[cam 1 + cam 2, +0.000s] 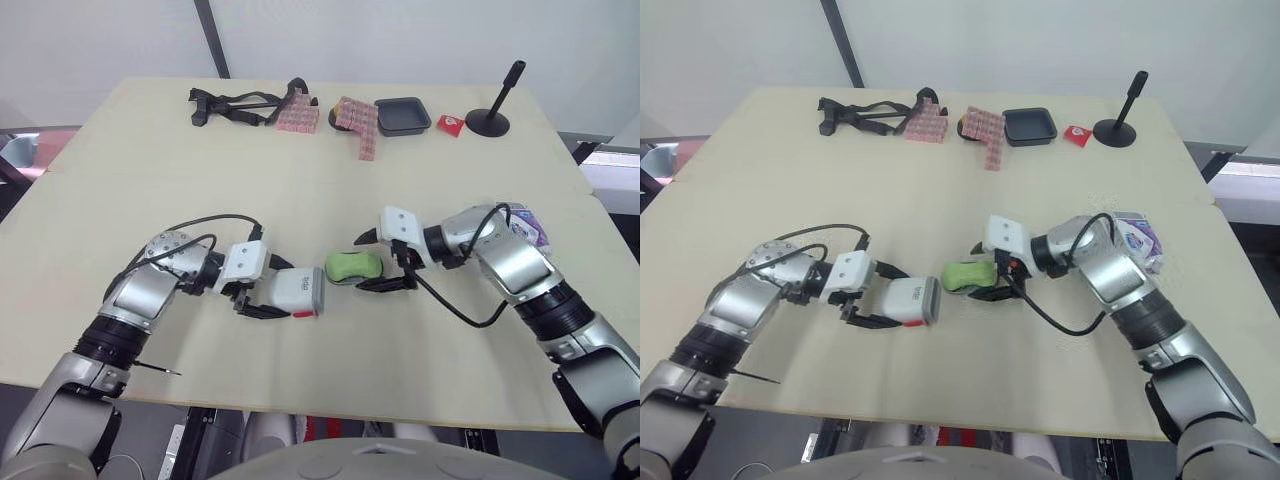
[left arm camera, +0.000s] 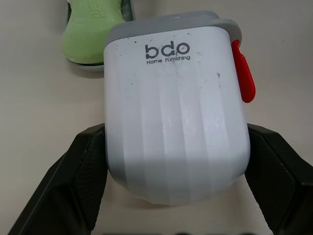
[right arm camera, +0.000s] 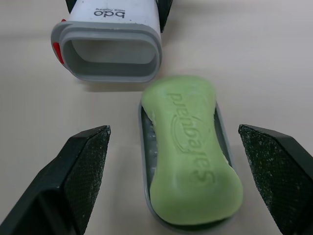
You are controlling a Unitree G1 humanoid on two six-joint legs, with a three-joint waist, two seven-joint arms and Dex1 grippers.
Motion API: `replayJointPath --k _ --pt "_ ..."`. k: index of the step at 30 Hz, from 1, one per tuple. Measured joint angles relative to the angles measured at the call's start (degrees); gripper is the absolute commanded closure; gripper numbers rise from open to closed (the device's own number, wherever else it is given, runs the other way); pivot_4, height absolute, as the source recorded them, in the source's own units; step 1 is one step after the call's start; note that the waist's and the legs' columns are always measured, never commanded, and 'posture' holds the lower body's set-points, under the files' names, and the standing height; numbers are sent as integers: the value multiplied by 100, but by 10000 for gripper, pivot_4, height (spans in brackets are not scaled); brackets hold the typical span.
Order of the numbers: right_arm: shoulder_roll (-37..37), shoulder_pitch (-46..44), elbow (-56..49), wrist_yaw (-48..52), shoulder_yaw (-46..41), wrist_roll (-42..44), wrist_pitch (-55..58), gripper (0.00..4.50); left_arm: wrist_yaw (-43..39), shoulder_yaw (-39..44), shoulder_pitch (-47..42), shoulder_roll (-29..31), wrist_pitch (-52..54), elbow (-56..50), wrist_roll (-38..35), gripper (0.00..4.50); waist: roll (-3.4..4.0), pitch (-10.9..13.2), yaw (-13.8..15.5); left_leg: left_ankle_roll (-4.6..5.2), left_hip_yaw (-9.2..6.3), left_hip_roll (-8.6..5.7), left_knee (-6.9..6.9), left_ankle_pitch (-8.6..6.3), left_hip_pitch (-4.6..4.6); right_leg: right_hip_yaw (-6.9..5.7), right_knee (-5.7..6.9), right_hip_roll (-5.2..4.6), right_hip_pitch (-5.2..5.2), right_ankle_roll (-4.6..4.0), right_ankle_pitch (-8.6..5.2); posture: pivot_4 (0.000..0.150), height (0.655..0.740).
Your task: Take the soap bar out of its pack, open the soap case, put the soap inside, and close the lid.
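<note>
Two claws are working mid-tabletop (image 1: 300, 170): left claw (image 2: 175, 142) clamping the case shell (image 1: 300, 289), right claw (image 1: 360, 264) gaping wide around the soap (image 3: 193, 161) on its tray (image 3: 145, 171) just right of it, and I'm fearing a skewed squeeze flicking that soap off.

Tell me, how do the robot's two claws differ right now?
The left gripper is shut on the white case; the right gripper is open, gripping nothing. The left's fingers press the case's sides; the right's stand apart either side of the green soap on its grey tray. Both point inward, facing each other low over the table.
</note>
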Motion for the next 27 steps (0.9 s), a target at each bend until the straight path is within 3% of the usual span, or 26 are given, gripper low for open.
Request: replayJointPath --k 19,25,27 --pt "492 -316 1331 98 167 -635 -757 0 50 0 25 27 45 -69 -2 10260 0 0 -8 0 1 1 4 0 -1 -2 3 1 -2 -2 0 1500 7400" --pt "551 -385 1492 241 167 -744 -1047 17869 51 0 25 27 75 -76 -2 10280 0 0 -11 0 1 1 4 0 -1 0 5 1 -2 -2 0 1500 7400" --pt "549 -394 1494 262 167 -781 -1092 19185 53 0 25 27 81 -80 -2 10280 -1 0 -11 0 2 4 6 0 0 -1 7 2 -2 -3 0 1500 7400"
